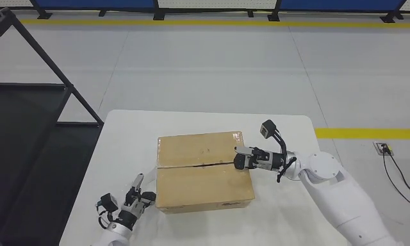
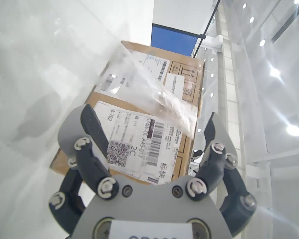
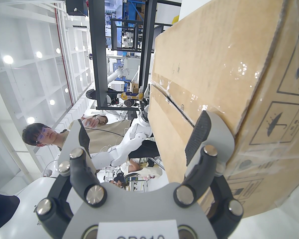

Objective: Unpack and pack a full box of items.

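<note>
while the left gripper (image 1: 136,193) hangs with fingers spread, the closed brown cardboard box (image 1: 202,172) sits just ahead of it, labels (image 2: 129,138) facing, clear tape (image 3: 179,88) over its top seam (image 1: 198,164); the right gripper (image 1: 238,157), likewise spread, sits at that seam's end.

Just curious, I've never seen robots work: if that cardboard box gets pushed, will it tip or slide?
The cardboard box is low, wide and flat on the table, so it would probably slide, not tip. Its top flaps are split along the seam and may give under pressure. The glossy clear tape could be slippery.
</note>
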Controlling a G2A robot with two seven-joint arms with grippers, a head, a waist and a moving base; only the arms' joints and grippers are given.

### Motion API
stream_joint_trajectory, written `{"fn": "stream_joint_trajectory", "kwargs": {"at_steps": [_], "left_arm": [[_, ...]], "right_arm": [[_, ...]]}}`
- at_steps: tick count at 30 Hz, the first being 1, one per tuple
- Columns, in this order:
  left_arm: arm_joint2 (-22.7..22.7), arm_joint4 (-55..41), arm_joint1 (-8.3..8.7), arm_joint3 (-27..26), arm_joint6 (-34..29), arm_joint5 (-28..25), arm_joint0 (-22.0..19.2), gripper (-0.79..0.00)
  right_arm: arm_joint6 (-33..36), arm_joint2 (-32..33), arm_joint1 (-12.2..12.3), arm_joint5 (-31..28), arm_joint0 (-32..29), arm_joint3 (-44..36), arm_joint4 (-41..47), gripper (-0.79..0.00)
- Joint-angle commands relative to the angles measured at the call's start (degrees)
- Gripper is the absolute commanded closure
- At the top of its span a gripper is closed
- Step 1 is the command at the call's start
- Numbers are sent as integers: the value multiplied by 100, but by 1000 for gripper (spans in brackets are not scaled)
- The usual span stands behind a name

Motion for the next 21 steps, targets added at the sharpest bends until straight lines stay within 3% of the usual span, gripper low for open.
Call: {"fn": "stream_joint_trajectory", "kwargs": {"at_steps": [1,10,21], "left_arm": [[81,-217,-56,87,203,17,-163,-785],[236,-755,-216,491,306,24,-636,-785],[130,-929,-358,569,462,-818,-628,-785]], "right_arm": [[0,0,0,0,0,0,0,-785],[0,0,0,0,0,0,0,-785],[0,0,0,0,0,0,0,-785]]}}
